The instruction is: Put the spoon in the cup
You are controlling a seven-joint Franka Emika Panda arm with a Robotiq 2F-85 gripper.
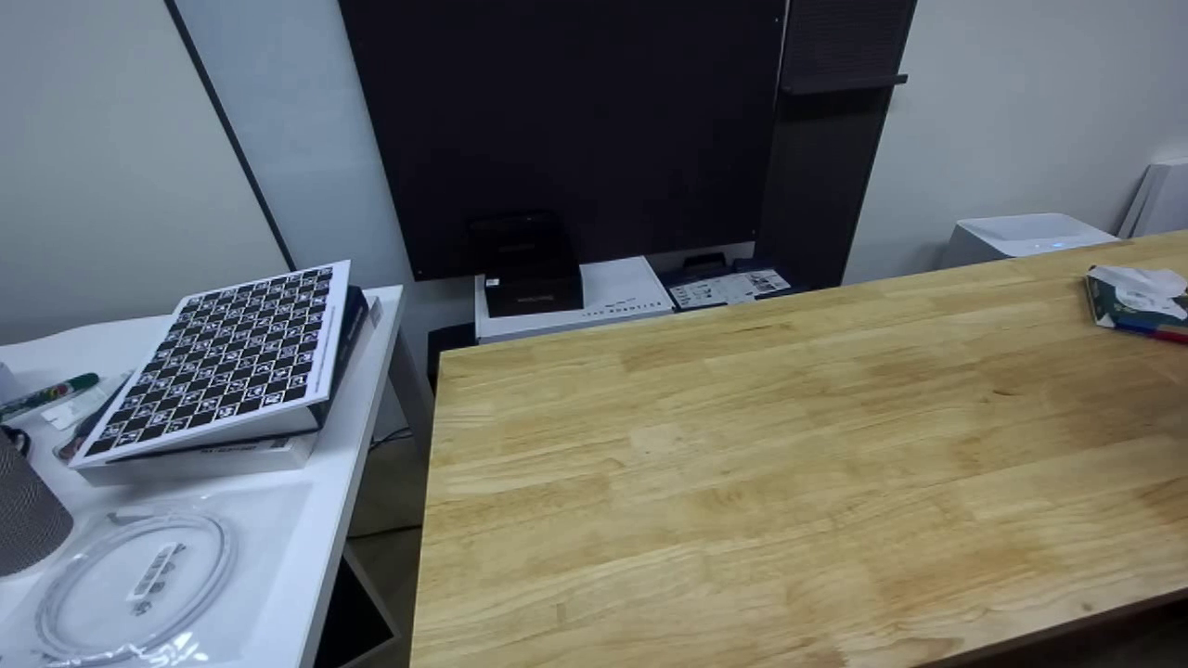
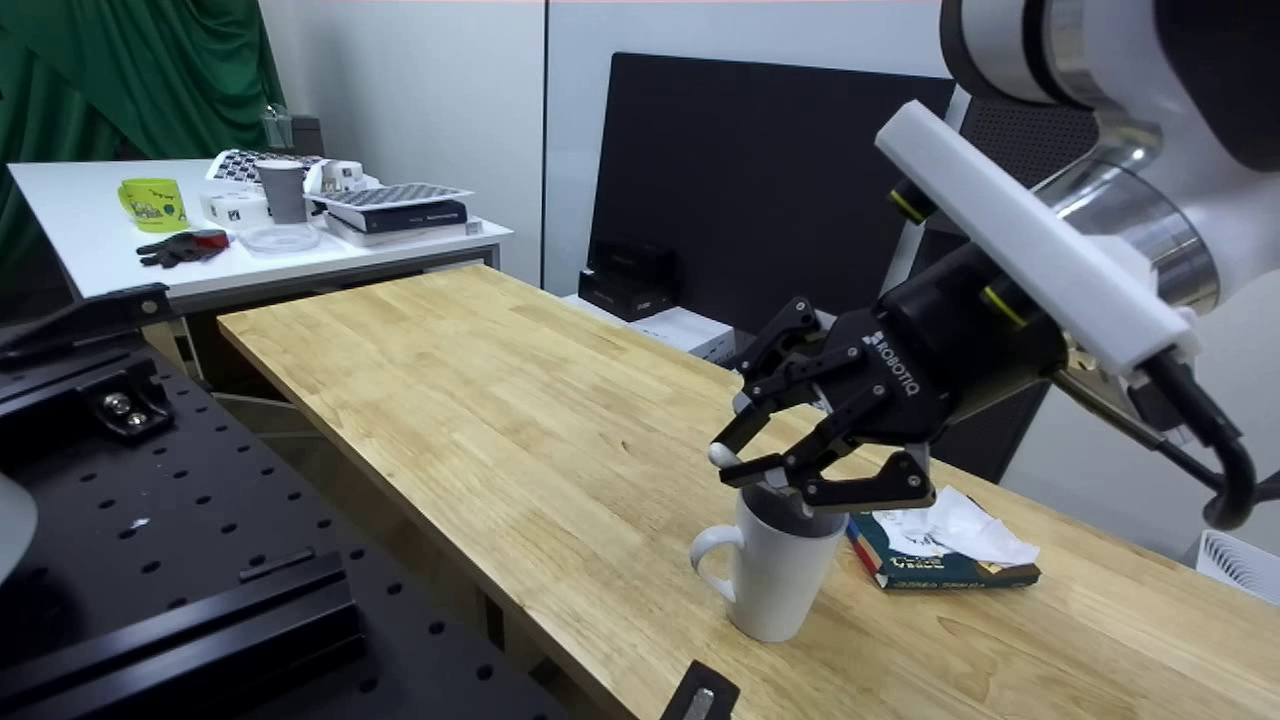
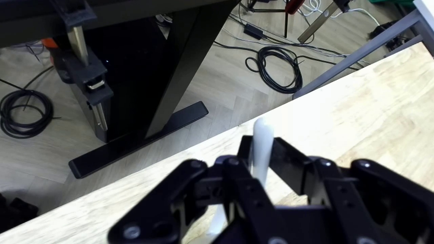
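1. Spoon (image 3: 262, 145), pale. Held in the gripper (image 2: 742, 462), its rounded handle end standing out past the fingertips, as the wrist view shows. Lower part slants down toward the mouth of the cup (image 2: 785, 575); whether its tip lies below the rim cannot be told.
2. Gripper, black. Fingers clamped on the spoon's handle, one to each side, just above the cup; arm (image 2: 1180, 140) at the upper right of an exterior view.
3. Cup, white. Upright on the bench (image 2: 560, 400), handle to the left in an exterior view, mouth partly hidden by the gripper.
4. Bench, pale wood. Visible in all three views.
5. Box (image 2: 950, 577), green, flat. On the bench, near the cup; shown in both exterior views. Crumpled white tissue (image 2: 975, 530) on top.
6. White table (image 2: 80, 205), past an end of the bench in both exterior views. Carries lime mug (image 2: 155, 205) and grey tumbler (image 2: 283, 190), well apart from the cup.
7. Board (image 1: 223, 357), black-and-white pattern. Tilted on a stack (image 1: 204, 464) on the white table. Green marker (image 1: 51, 397) near it; coiled white cable (image 1: 223, 552) in a clear bag (image 1: 274, 529), same table.
8. Black panel (image 1: 575, 121), upright behind the bench in both exterior views. White carton (image 1: 613, 297) at its foot.
9. Black plate (image 2: 250, 490), perforated. Alongside the bench in an exterior view, gap between.
10. Black cord (image 3: 284, 88), coiled on the floor (image 3: 223, 91) beside the bench; wrist view.
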